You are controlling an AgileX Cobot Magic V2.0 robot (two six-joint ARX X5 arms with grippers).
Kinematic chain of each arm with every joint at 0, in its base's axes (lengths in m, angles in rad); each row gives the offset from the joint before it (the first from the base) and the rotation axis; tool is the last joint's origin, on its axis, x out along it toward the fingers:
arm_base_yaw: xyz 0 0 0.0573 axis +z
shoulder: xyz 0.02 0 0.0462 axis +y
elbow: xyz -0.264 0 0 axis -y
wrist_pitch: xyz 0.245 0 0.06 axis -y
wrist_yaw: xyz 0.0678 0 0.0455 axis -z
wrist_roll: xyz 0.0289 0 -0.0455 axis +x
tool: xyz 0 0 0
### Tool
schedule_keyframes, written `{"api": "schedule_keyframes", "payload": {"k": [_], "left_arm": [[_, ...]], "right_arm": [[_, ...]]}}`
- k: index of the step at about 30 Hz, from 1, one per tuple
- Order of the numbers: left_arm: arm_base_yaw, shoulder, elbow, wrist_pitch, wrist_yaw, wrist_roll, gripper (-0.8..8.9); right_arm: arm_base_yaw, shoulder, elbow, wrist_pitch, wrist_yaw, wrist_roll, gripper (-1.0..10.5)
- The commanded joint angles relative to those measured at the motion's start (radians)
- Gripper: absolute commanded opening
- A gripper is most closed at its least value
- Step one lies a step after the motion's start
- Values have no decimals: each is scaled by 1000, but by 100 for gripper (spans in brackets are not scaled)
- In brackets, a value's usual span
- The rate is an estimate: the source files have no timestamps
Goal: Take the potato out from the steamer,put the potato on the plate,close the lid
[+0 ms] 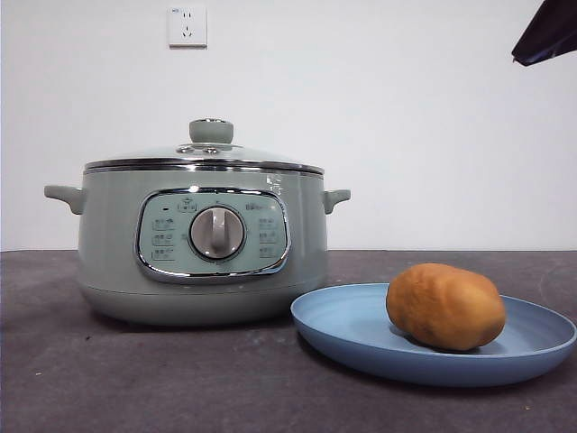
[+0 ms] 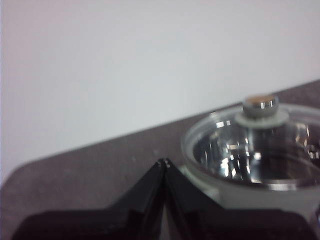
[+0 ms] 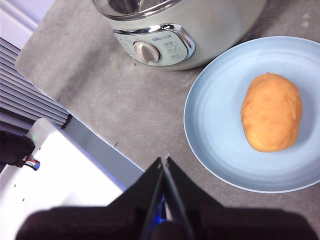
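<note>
The golden-brown potato (image 1: 445, 307) (image 3: 272, 112) lies on the light-blue plate (image 1: 361, 336) (image 3: 215, 115), to the right of the steamer (image 1: 194, 244) (image 3: 215, 25). The glass lid (image 1: 206, 155) (image 2: 250, 150) with its green knob (image 1: 211, 131) sits on the steamer. My left gripper (image 2: 164, 162) is shut and empty, beside the steamer and apart from the lid. My right gripper (image 3: 164, 159) is shut and empty, high above the table near the plate's edge. In the front view only a black arm tip (image 1: 547, 34) shows at the top right corner.
A dark grey mat (image 1: 108, 379) covers the table. A white wall with a socket (image 1: 187, 25) stands behind. In the right wrist view, a white base (image 3: 55, 170) and grey slats (image 3: 25, 85) lie past the table's edge.
</note>
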Motion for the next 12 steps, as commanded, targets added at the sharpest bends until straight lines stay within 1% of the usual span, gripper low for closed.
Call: {"api": "schedule_keyframes", "payload": {"k": [1,5,12], "left_arm": [[4,-36,-58,13,-3,-35,-3],[4,-90,-127,10,-4,-64,-3],[4,-171,-201,-10,-4,-68,-3]], "right_arm": [[2,0,3,5,-1,3,0],[2,0,3,5,-1,3,1],[2,0,3,5,-1,3,1]]}}
